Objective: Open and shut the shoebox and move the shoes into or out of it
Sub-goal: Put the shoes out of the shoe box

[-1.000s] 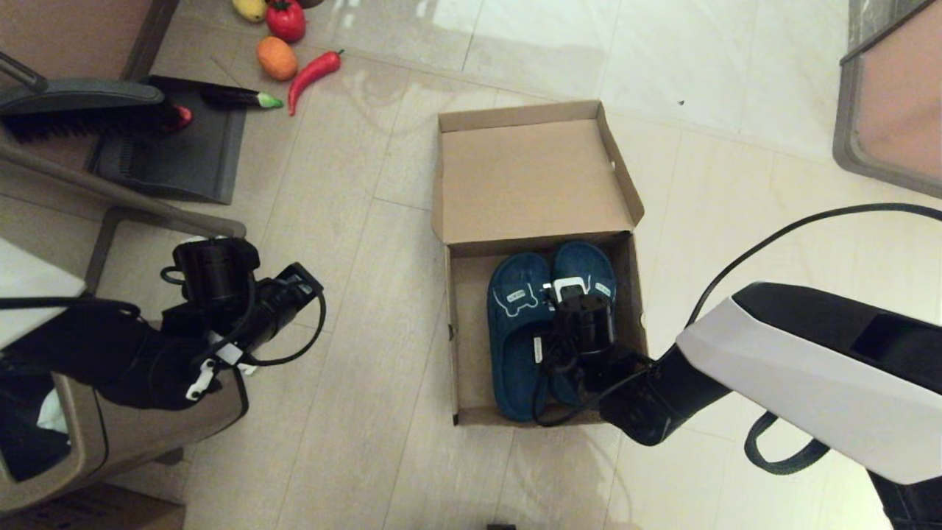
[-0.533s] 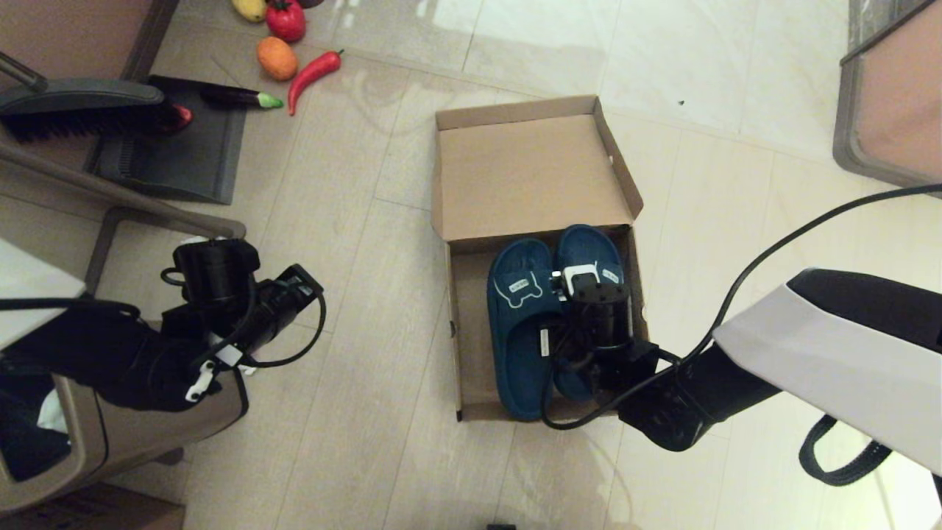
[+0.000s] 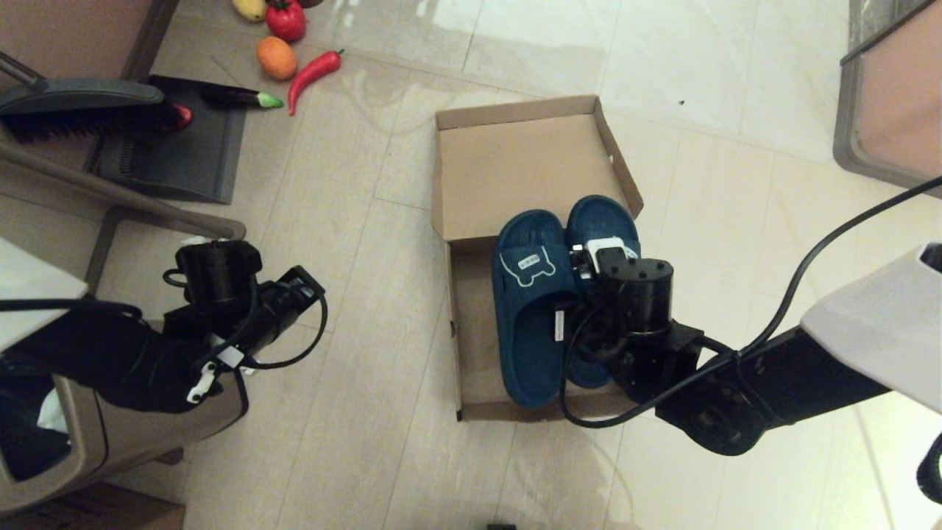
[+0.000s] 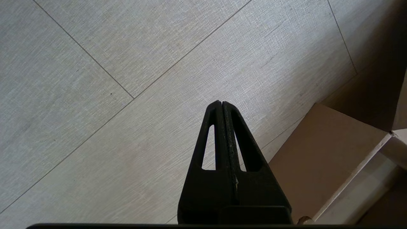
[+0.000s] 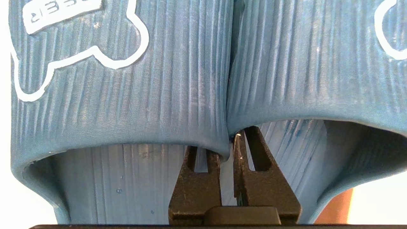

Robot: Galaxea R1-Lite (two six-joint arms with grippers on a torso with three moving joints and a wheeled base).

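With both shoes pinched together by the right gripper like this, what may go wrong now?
1. The right gripper clamps only the touching inner strap edges of the shoes, so one may slip out.
2. The toes hang over the shoebox hinge edge and lid, so they may catch there.

The left gripper is parked, shut, over the floor.

Shoes (image 3: 548, 309): two, dark teal. Cardboard shoebox (image 3: 515, 177): one, lid open. Floor items: one orange (image 3: 277, 58), one tomato (image 3: 285, 20), one red chilli (image 3: 313, 71), one aubergine (image 3: 239, 97).
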